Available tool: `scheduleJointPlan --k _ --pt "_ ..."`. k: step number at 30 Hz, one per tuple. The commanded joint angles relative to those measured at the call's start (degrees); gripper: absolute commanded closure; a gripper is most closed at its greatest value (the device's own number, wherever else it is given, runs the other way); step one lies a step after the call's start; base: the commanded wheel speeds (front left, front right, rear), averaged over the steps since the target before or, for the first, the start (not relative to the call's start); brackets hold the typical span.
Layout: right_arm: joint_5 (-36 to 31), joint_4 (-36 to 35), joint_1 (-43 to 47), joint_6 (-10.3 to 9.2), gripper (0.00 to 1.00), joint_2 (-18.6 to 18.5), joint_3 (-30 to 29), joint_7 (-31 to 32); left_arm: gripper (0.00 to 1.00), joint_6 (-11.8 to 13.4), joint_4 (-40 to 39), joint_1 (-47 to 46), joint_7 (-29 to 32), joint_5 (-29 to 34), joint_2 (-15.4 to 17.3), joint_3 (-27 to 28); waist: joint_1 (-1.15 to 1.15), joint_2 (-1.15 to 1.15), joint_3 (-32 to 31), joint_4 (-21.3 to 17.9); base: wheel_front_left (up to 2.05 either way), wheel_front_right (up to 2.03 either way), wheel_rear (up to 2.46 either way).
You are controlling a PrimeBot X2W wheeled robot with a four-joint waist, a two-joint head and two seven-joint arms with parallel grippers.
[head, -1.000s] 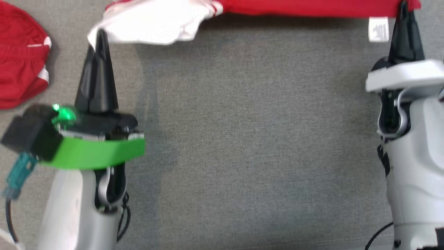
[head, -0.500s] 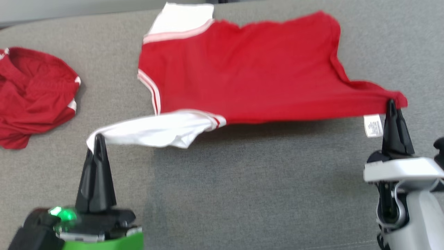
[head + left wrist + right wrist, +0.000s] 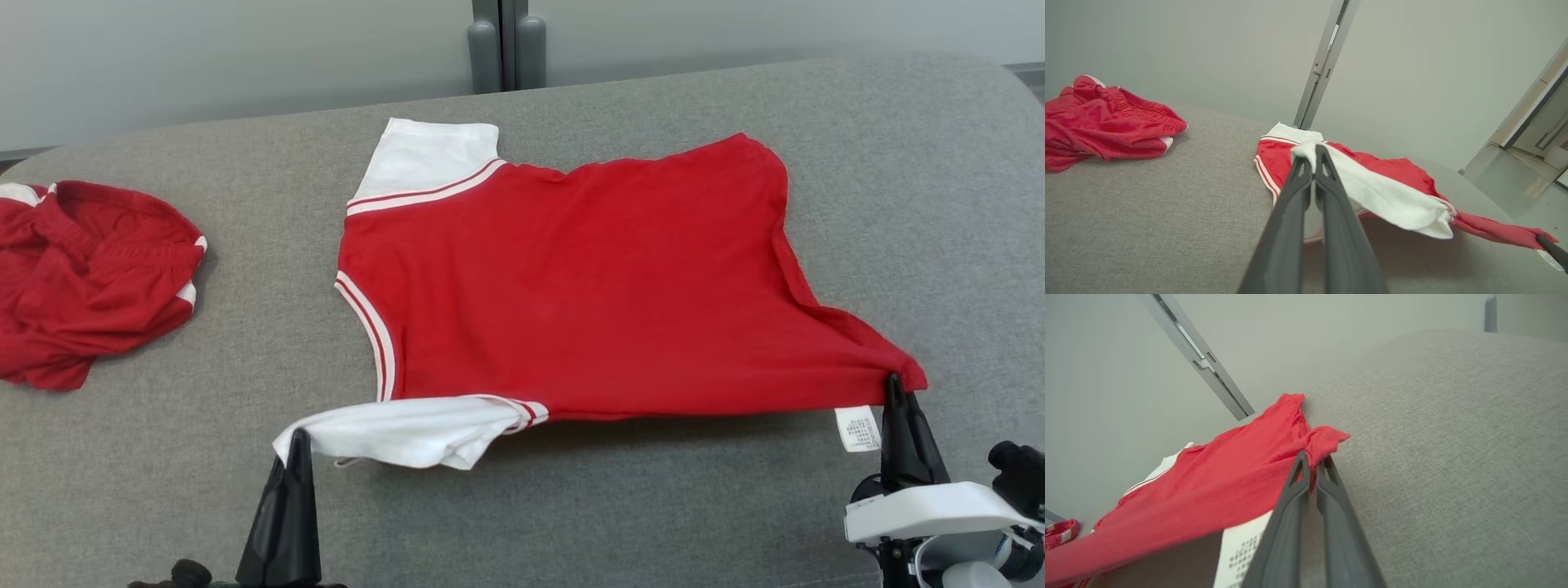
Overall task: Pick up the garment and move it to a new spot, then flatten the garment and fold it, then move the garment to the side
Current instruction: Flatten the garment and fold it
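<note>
The garment (image 3: 571, 286) is a red shirt with white sleeves, spread over the grey cushioned surface (image 3: 612, 506), its near edge lifted. My left gripper (image 3: 295, 434) is shut on the end of the near white sleeve (image 3: 400, 429); the left wrist view shows the same pinch (image 3: 1312, 153) on white cloth (image 3: 1384, 196). My right gripper (image 3: 894, 382) is shut on the shirt's near red hem corner, by the white care label (image 3: 857, 429). In the right wrist view the red corner (image 3: 1325, 441) bunches over the fingertips (image 3: 1312, 457).
A crumpled pile of red shorts (image 3: 82, 278) with white trim lies at the far left of the cushion, also seen in the left wrist view (image 3: 1106, 122). A pale wall with a grey post (image 3: 498, 45) stands behind the cushion's far edge.
The head camera has tilted up, so the whole shirt and the wall now show. Both grippers keep their hold, and the shirt lies more spread on the cushion.
</note>
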Motion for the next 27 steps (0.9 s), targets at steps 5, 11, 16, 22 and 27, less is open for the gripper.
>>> scheduleJointPlan --k 5,11,16,22,27 --pt "0.3 5.8 -3.2 -0.10 1.00 -0.2 0.3 -0.2 1.00 -0.9 6.2 -3.6 0.6 -0.9 0.1 -1.1 0.00 0.00 1.1 0.2 0.00 0.00 0.00" --pt "0.5 8.3 -5.6 -0.10 1.00 -0.2 0.5 -0.2 1.00 -1.5 11.0 -7.9 0.4 -0.8 0.6 -1.4 0.00 0.00 2.4 0.4 0.00 0.00 0.00" --pt "-0.2 9.2 -8.7 -0.10 1.00 -0.2 -0.1 -0.2 1.00 -2.1 14.9 -14.8 0.1 0.6 1.3 -1.9 0.00 0.00 4.0 0.4 0.00 0.00 0.00" --pt "-1.6 11.6 -14.5 -0.10 1.00 -0.2 -0.3 -0.2 1.00 -2.9 23.1 -25.9 0.4 1.7 2.7 -2.3 0.00 0.00 6.7 -0.3 0.00 0.00 0.00" --pt "-2.6 14.4 -19.0 -0.10 1.00 -0.2 -0.3 -0.2 1.00 -3.1 31.0 -34.0 -0.5 2.4 3.0 -2.6 0.00 0.00 8.9 -0.7 0.00 0.00 0.00"
